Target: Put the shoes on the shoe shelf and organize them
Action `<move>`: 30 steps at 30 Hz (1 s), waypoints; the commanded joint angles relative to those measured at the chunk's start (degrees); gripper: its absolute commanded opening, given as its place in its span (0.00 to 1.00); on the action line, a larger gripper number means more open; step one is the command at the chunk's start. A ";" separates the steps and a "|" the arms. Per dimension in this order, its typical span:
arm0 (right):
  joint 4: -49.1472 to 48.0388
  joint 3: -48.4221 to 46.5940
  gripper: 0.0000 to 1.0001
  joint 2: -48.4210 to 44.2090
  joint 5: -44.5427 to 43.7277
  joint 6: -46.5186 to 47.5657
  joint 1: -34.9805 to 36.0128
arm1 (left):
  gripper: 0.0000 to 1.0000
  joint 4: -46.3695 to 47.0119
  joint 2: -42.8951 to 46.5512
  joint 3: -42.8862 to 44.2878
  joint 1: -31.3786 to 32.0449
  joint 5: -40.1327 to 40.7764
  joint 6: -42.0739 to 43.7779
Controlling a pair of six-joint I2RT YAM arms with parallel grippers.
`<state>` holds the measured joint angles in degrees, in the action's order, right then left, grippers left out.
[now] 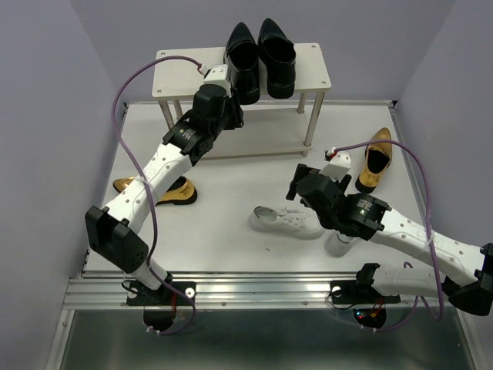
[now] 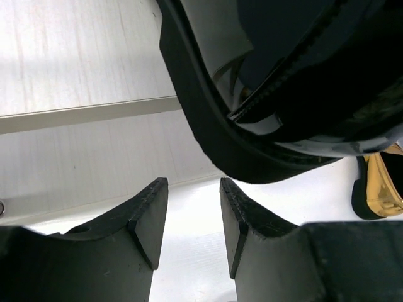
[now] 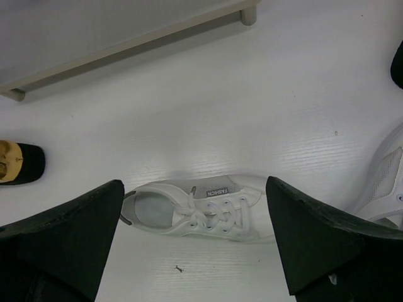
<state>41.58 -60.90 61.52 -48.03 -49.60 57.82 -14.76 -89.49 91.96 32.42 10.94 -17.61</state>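
Two black dress shoes (image 1: 240, 54) (image 1: 276, 48) stand side by side on the top board of the shoe shelf (image 1: 177, 73). My left gripper (image 1: 233, 104) is open and empty just below the heel of the left black shoe (image 2: 252, 145), jaws apart (image 2: 194, 184). My right gripper (image 1: 302, 187) is wide open above a white sneaker (image 1: 285, 222) lying on the table, which shows between the jaws (image 3: 195, 184) in the right wrist view (image 3: 208, 214). The second white sneaker (image 1: 339, 243) lies partly under the right arm. One gold loafer (image 1: 163, 193) lies left, the other (image 1: 377, 160) right.
The shelf's lower board (image 3: 126, 44) and a leg (image 1: 309, 123) lie behind the sneaker. The second sneaker (image 3: 384, 189) and a gold loafer's heel (image 3: 19, 162) border the right wrist view. A gold loafer (image 2: 380, 189) shows under the black shoe. Grey walls enclose the table.
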 commanded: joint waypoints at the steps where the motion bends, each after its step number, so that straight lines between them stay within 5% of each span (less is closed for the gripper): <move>1: -0.98 0.26 1.00 -0.52 -2.16 -1.02 -0.08 | 0.50 1.93 3.80 -2.49 -0.17 0.75 -0.32; 15: -1.15 0.17 1.00 0.26 -0.05 0.55 -0.08 | 0.49 1.67 11.88 -6.18 0.01 -0.57 -2.26; 21: -1.33 -0.36 1.00 4.75 7.24 3.72 -0.08 | 0.49 -3.60 19.34 -11.44 0.01 2.41 -3.22; 30: -7.04 4.30 1.00 14.50 29.92 12.07 -0.08 | 0.49 -12.04 33.94 -29.11 0.01 9.71 -8.83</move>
<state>38.39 -58.17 72.27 -28.36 -41.21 57.76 -23.35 -58.67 67.35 32.42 16.21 -22.68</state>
